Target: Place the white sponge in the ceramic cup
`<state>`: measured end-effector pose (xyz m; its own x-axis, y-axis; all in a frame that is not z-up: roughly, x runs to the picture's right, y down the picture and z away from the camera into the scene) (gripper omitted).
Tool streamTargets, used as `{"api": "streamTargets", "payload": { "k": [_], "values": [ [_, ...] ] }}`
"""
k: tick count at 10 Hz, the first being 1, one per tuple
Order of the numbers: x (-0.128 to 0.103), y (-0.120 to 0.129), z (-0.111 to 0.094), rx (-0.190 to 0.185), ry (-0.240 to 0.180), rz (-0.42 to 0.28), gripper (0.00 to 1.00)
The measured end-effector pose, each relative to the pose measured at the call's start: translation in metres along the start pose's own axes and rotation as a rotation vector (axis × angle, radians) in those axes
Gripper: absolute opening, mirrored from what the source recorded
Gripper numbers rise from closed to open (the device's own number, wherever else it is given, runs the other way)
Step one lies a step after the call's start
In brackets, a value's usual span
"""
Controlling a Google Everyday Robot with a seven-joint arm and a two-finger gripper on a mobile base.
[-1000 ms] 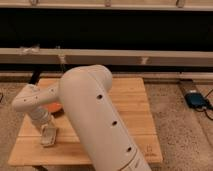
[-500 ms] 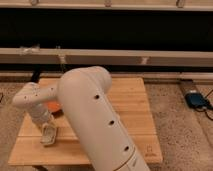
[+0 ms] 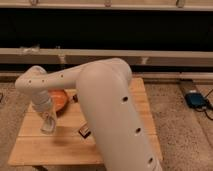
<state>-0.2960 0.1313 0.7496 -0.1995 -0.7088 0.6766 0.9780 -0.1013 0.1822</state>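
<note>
My gripper [image 3: 48, 125] hangs pointing down over the left part of the wooden table [image 3: 120, 145], just in front of the orange bowl [image 3: 60, 100]. A pale shape sits at its tip, and I cannot tell it apart from the gripper. I cannot make out the white sponge or the ceramic cup; my wide white arm [image 3: 110, 105] hides much of the table's middle. A small dark bar [image 3: 85, 131] lies on the table right of the gripper.
A small dark item [image 3: 75, 98] lies right of the bowl. A blue device [image 3: 195, 99] with a cable lies on the carpet at the right. A long ledge [image 3: 150, 56] runs along the dark wall behind the table.
The arm's elbow and the gripper have risen a little over the left part of the table. The bowl and the dark bar have not moved.
</note>
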Motion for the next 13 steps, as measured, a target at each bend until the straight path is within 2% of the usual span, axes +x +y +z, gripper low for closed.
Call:
{"api": "streamTargets", "payload": {
  "k": [2,4,6,8,10,11,13],
  "values": [
    [0.022,0.032,-0.053,0.037,0.084,0.076,0.00],
    [0.052,0.071,-0.088,0.044,0.174,0.162,0.00],
    [0.079,0.107,-0.111,0.027,0.257,0.247,0.00],
    [0.110,0.151,-0.137,-0.014,0.365,0.364,0.00],
    [0.126,0.192,-0.155,-0.063,0.449,0.469,0.00],
    [0.126,0.219,-0.164,-0.101,0.494,0.538,0.00],
    [0.118,0.257,-0.168,-0.158,0.543,0.635,0.00]
  ]
}}
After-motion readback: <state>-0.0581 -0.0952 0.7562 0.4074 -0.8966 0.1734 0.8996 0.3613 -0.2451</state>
